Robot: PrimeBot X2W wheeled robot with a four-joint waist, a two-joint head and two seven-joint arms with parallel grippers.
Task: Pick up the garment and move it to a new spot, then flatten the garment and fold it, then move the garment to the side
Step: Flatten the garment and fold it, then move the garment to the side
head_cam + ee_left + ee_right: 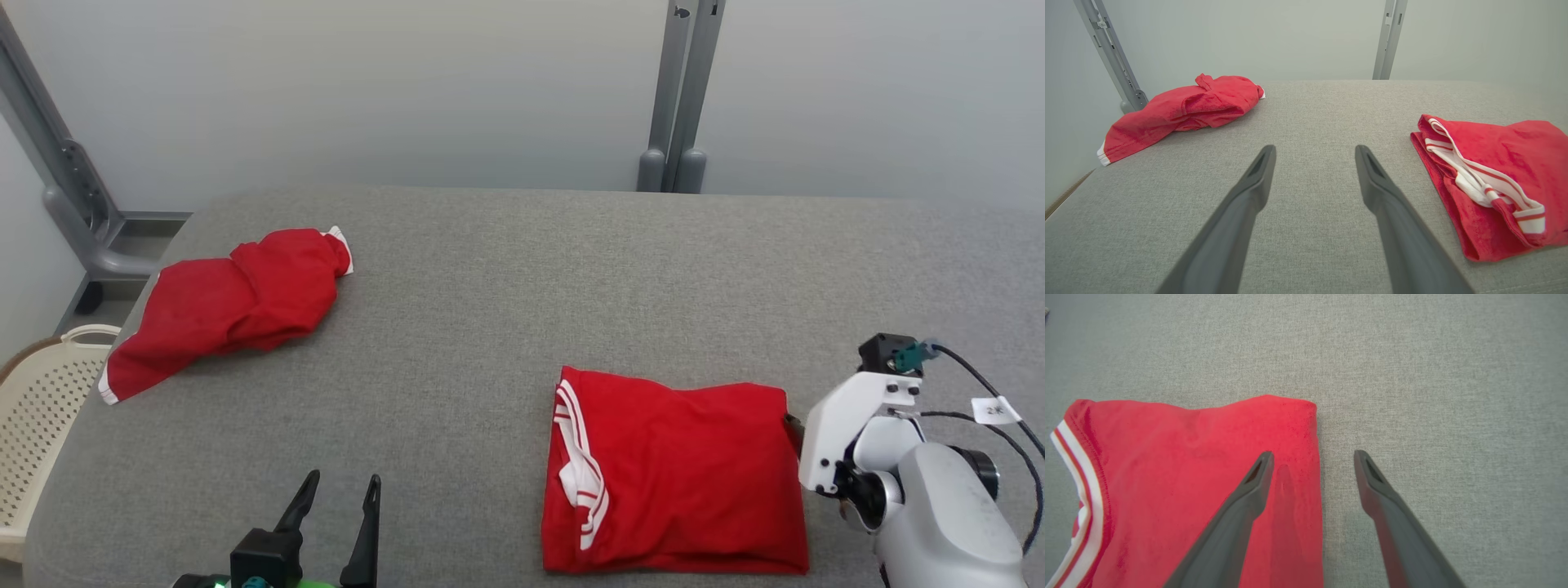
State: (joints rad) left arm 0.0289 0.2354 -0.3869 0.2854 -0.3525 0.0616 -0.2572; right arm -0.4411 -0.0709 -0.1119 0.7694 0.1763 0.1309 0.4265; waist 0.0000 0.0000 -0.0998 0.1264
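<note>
Nearest the robot, the left hand (344,478) hovers over bare desk (490,327), fingers spread wide and holding nothing. Just beyond, on the right, the garment (686,474) lies folded into a rough rectangle on the desk. The right hand (1312,454) stands at its right edge, fully open and gripping nothing, with one finger over the red cloth and the other over bare desk. The main risk, in my judgement, is a snag. If that hand draws away low or sideways, the finger over the cloth may drag the top layer and spoil the fold. The white trim (1486,192) bunches loosely along the left edge, so any further slide to the side may pull it open. Far left, well apart, a second garment (229,310) lies crumpled near the desk's edge, above a basket (41,425); a wrong target is possible. The right wrist view shows the fingers straddling the edge, which the head view hides behind the wrist. The left wrist view shows the fold's stacked layers.
</note>
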